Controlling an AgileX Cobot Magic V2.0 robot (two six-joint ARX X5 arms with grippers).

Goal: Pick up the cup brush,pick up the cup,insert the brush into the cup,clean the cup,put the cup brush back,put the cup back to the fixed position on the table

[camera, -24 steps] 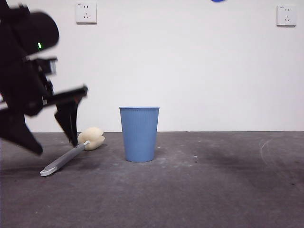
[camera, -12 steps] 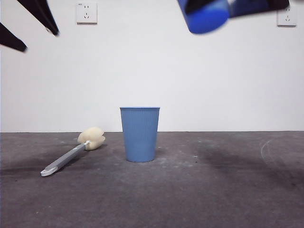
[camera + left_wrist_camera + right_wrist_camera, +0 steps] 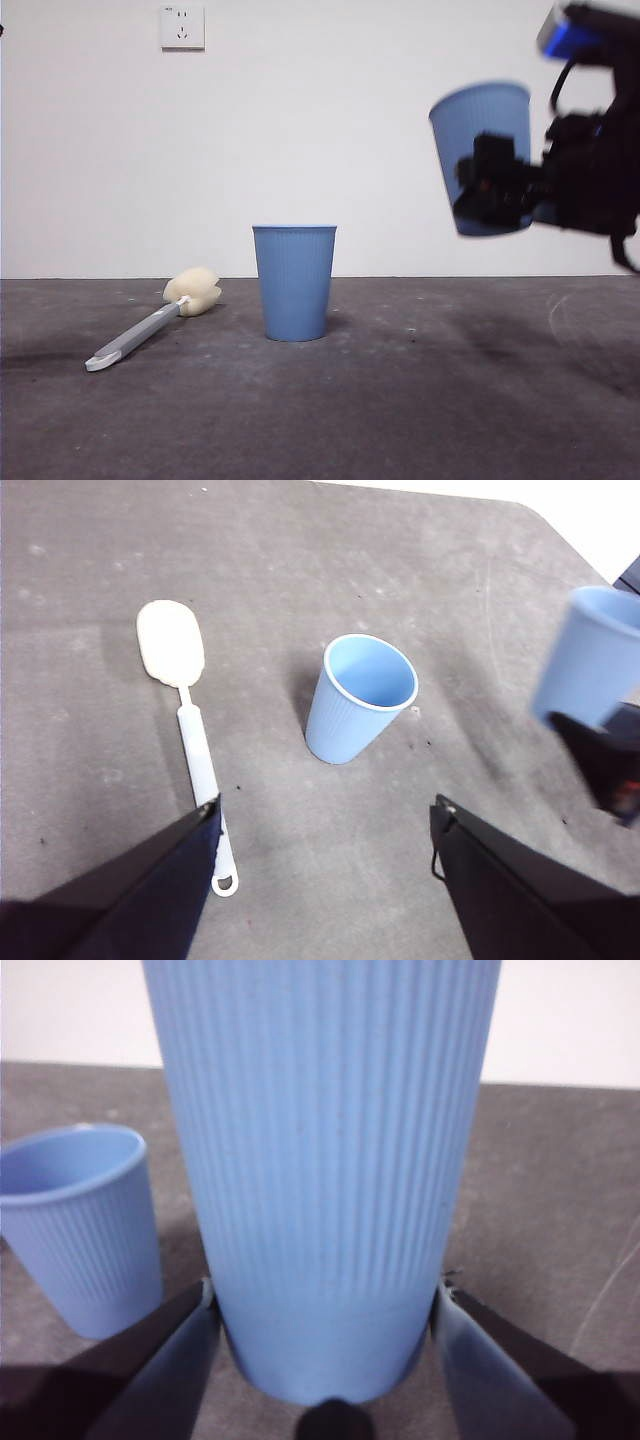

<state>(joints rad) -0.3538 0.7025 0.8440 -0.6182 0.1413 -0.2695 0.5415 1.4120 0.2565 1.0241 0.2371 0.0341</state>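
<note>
The brush (image 3: 150, 325) was laid flat on the bench (image 3: 400, 420), a second cup (image 3: 294, 282) stood upright beside it. The cup (image 3: 482, 150) was held aloft, pinched by the right hand (image 3: 328, 1350). The left hand (image 3: 325, 825) was spread, empty, above the bench.

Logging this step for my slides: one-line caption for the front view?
Right gripper holds a blue cup aloft; second cup and cup brush rest on the table.

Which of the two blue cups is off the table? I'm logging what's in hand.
The cup held in the right gripper, up in the air. The other cup stands upright on the table beside the cup brush.
</note>
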